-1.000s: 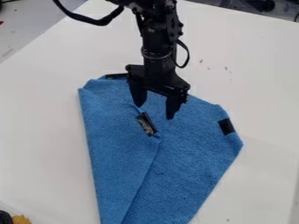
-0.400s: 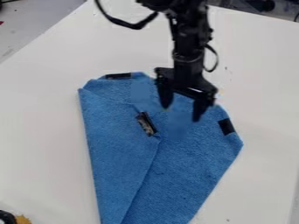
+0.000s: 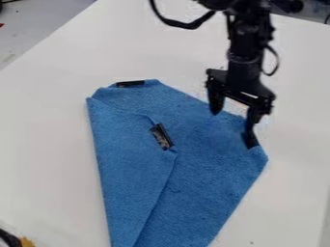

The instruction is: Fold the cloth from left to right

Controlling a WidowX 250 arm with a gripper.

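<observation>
Across the white desk [image 3: 48, 164] lies the blue cloth [image 3: 209, 188], its left side folded inward, a black patch [image 3: 161, 137] near the flap's inner corner. A second patch [image 3: 130, 84] sits at the far left edge, a third [image 3: 253, 142] near the right corner. Above the far right edge hangs the claw [image 3: 233, 121], fingers spread wide; contact cannot be told.

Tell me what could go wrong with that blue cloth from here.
The open gripper is at the blue cloth's upper right edge, one finger by a black patch; it might snag there and drag the cloth. The left flap lies folded over, ungripped, so a tug could unfold it.
</observation>
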